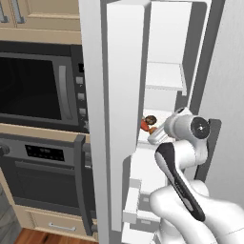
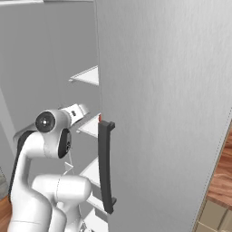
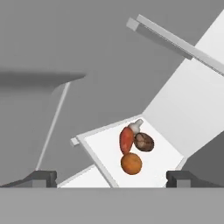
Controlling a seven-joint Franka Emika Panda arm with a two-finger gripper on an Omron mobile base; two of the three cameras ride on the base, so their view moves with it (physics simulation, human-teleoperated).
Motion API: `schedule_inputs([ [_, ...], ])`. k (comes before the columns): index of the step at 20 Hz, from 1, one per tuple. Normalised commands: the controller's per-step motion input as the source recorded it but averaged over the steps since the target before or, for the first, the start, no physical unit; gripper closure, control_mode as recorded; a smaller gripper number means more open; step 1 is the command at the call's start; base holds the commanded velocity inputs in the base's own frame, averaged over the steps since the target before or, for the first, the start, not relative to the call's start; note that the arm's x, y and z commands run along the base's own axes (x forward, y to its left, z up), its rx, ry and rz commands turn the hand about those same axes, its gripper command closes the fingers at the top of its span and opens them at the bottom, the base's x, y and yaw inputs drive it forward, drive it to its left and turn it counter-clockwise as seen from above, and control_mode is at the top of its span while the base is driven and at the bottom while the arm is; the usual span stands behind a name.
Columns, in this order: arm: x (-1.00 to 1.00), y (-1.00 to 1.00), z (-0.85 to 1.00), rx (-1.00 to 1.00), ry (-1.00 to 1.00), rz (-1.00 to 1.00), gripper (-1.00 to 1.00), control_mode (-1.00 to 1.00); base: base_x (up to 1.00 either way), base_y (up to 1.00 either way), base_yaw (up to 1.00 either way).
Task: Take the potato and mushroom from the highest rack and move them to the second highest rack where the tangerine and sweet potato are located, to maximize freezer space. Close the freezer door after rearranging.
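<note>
Jaws [image 3: 111, 180] spread wide, empty, facing rack. Potato [image 3: 144, 141], mushroom [image 3: 135, 126], sweet potato [image 3: 126, 140], tangerine [image 3: 131, 163] clustered touching on 1 freezer shelf [image 3: 164, 153], freeing space above. Freezer door [image 1: 114, 119] open, likely closing next.

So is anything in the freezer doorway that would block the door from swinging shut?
Yes: the arm reaches through the opening, its tool aimed at the shelf holding the tangerine, sweet potato, mushroom and potato. It must withdraw before the freezer door closes.

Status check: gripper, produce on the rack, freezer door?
Gripper open, empty. Potato, mushroom, sweet potato, tangerine clustered on one rack. Freezer door open.
</note>
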Motion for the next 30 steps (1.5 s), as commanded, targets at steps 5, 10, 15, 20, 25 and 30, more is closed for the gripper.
schedule_inputs([
  [5,-0.6,0.0,0.3,0.0,0.22,-0.02,-1.0,-1.0,0.0,0.0,0.0],
  [10,-0.74,-0.01,0.03,0.0,0.09,0.0,-1.0,-1.0,0.0,0.0,0.0],
  [15,-0.81,-0.01,0.0,0.0,0.03,0.0,-1.0,-1.0,0.0,0.0,0.0],
  [20,-0.76,-0.07,0.0,0.0,0.0,-0.04,-1.0,-1.0,0.0,0.0,0.0],
  [25,-0.59,-0.04,-0.02,0.0,0.0,-0.09,-1.0,-1.0,0.0,0.0,0.0],
  [30,-0.17,-0.04,-0.08,0.0,0.08,-0.08,-1.0,-1.0,0.0,0.0,0.0],
])
